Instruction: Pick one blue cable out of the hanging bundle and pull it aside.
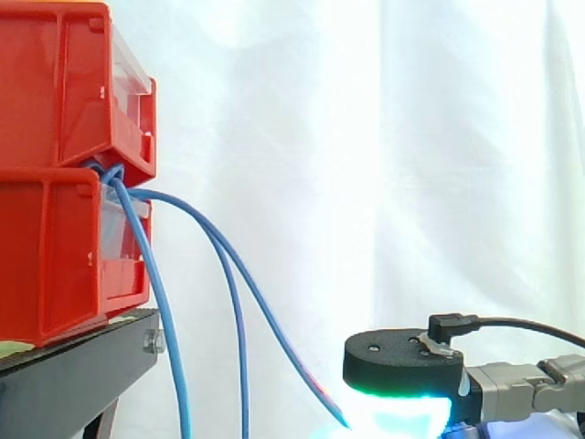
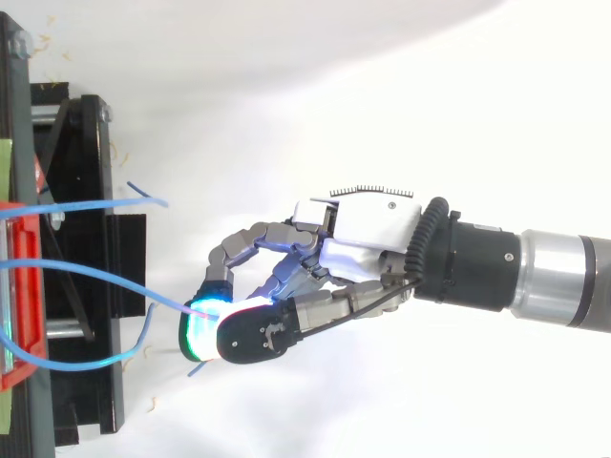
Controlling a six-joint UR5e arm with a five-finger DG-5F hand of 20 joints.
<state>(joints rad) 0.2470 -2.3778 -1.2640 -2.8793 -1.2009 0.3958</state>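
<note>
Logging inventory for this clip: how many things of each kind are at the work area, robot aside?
Red bins: 2
Blue cables: 3, one pinched in the hand
Black stand: 1
Total: 6

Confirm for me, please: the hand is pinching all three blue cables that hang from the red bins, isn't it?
Not quite: the hand pinches just one blue cable; the other two cables hang free from the red bins, as the side view shows.
</note>
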